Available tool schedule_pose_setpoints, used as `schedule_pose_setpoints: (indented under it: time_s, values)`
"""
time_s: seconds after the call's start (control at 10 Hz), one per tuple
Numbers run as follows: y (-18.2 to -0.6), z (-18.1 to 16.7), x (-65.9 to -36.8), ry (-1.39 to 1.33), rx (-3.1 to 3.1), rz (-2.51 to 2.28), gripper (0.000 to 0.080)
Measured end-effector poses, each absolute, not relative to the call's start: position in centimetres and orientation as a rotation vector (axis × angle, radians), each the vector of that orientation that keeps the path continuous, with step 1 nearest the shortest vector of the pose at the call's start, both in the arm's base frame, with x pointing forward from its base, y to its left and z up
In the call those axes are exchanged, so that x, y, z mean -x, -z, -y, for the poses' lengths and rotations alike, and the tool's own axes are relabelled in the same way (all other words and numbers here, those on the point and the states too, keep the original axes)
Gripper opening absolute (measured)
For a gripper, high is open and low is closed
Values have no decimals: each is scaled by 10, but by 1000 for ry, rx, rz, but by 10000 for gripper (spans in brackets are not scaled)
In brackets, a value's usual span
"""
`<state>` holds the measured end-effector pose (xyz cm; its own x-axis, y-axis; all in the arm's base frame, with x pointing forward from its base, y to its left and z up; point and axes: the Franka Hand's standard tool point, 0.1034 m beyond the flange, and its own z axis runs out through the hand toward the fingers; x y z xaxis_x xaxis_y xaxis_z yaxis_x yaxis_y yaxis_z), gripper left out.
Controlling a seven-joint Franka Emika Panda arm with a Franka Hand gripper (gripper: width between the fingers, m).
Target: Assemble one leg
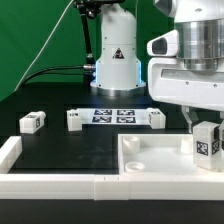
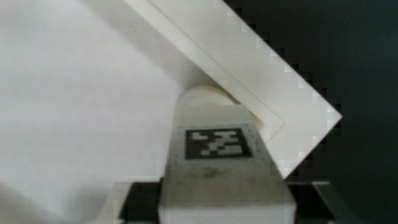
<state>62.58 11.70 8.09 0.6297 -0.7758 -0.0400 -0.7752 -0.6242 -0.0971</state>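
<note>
My gripper is shut on a leg, a small chunky white block with a black-and-white marker. It holds the leg upright at the right corner of the large white tray. In the wrist view the leg sits between my dark fingers, its far end at the tray's corner wall. Whether the leg touches the tray I cannot tell. Three more legs lie on the black table: one at the exterior view's left, and two either side of the marker board.
A white rail runs along the table's front, with a short piece at the exterior view's left. The robot's base stands behind the marker board, with cables trailing to the left.
</note>
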Motion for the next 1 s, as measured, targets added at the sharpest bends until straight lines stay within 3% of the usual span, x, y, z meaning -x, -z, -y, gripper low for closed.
schedule_pose_setpoints:
  time_s: [0.5, 0.7, 0.8, 0.9, 1.0]
  values:
    - [-80, -118, -626, -56, 2275, -1987, 291]
    - [-80, -118, -626, -51, 2334, -1915, 292]
    - [-80, -119, -625, -52, 2334, -1914, 510]
    - [-80, -120, -625, -41, 2446, -1766, 510]
    - [-80, -121, -625, -31, 2540, -1625, 626]
